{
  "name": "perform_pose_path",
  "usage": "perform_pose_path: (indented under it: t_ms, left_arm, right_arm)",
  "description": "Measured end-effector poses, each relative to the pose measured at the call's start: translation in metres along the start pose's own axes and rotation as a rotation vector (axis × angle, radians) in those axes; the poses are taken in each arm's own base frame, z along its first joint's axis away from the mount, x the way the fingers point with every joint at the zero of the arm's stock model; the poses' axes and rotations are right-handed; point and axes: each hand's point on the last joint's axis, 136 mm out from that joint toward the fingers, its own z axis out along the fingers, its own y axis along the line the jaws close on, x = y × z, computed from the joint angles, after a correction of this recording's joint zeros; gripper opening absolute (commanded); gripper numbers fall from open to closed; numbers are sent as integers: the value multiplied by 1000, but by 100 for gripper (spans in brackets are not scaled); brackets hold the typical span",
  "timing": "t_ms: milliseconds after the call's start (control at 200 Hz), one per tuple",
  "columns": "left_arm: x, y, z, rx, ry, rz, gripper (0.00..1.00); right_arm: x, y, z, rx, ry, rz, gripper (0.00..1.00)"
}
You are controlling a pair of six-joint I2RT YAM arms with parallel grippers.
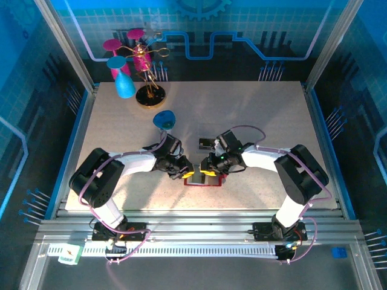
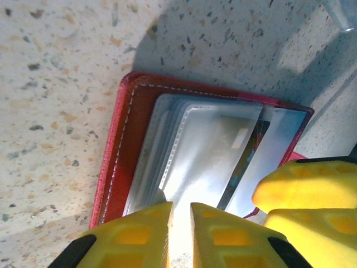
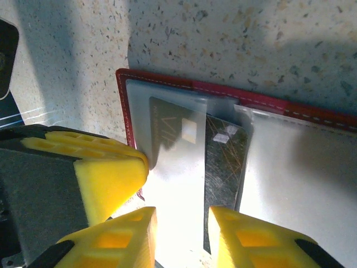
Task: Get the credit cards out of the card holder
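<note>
Right wrist shows me the card holder (image 3: pixel 167 79) lying open on the speckled table (image 3: pixel 223 33), with 1 grey credit card (image 3: pixel 178 145) and 1 dark credit card (image 3: pixel 226 162) among its clear sleeves (image 3: pixel 295 184). My right gripper (image 3: pixel 182 215) has its fingers apart over the grey card; I cannot tell whether it grips. My left gripper (image 2: pixel 181 209) sits nearly closed at the holder's edge, its grip equally unclear. From above, the holder lies between the 2 grippers, near the table's front.

Card holder (image 1: pixel 202 181) lies open on table (image 1: pixel 272 121), front centre, between left gripper (image 1: pixel 186 172) and right gripper (image 1: pixel 208 169); credit cards (image 3: pixel 178 151) side by side in its pockets.
</note>
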Motion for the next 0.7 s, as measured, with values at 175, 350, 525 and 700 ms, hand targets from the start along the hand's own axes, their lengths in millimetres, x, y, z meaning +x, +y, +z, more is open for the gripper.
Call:
perform_pose_path:
  t_ms: [175,350,525,700]
  left_arm:
    - [-3,-2,-4,-20,0,21,12]
    - [-5,-8,-6,-15,-2,47,8]
    - [-3,-6,-6,-24,4,44,5]
    - [0,2,-5,-50,20,43,4]
  right_arm:
    - [0,0,0,-2,-2,-1,30]
    - [4,-7,3,-5,0,15,30]
    - [4,-7,4,-18,0,21,30]
    - [5,-5,4,-31,2,15,30]
